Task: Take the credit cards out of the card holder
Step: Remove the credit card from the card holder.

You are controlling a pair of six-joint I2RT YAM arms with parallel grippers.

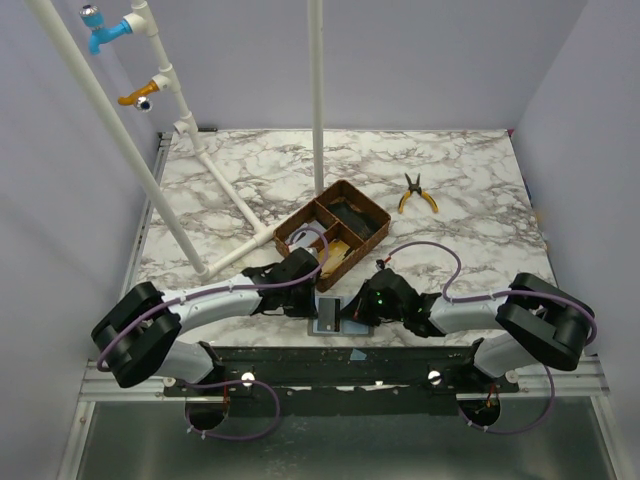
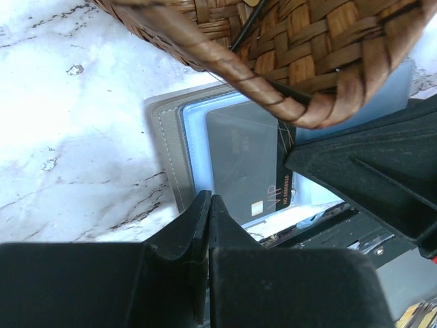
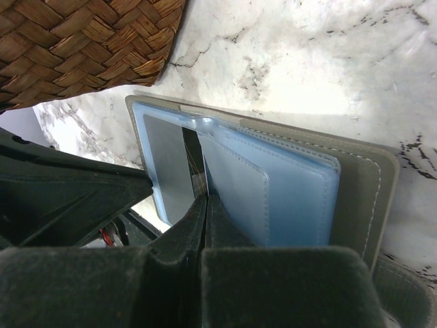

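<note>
Card holder (image 1: 327, 318) lies open and flat on the marble table (image 2: 68, 102), between the two arms and just beside the near corner of the woven tray (image 3: 82, 41). One grey credit card (image 2: 239, 157) shows through a clear blue pocket and is not yet out. Left gripper (image 2: 209, 205): fingers pressed together, tips down at the holder's left side by the card's left edge; cannot tell whether they actually bear on it. Right gripper (image 3: 205, 205): fingers also pressed together, tips at the seam where the loose sleeves (image 3: 287, 191) fan up beside the card pocket; cannot tell whether card edge, film or nothing sits between them. Risks as I judge them:
- If the right tips caught only sleeve film, a pull would lift or drag the whole holder instead of freeing the card.
- If the left tips are not pinning it, the light holder could skate on the smooth marble, possibly under the tray's rim.
- The two grippers work nearly against each other, so a small sideways correction could knock them together.
- The left wrist sits close to the tray, and a raise could nudge it.
</note>
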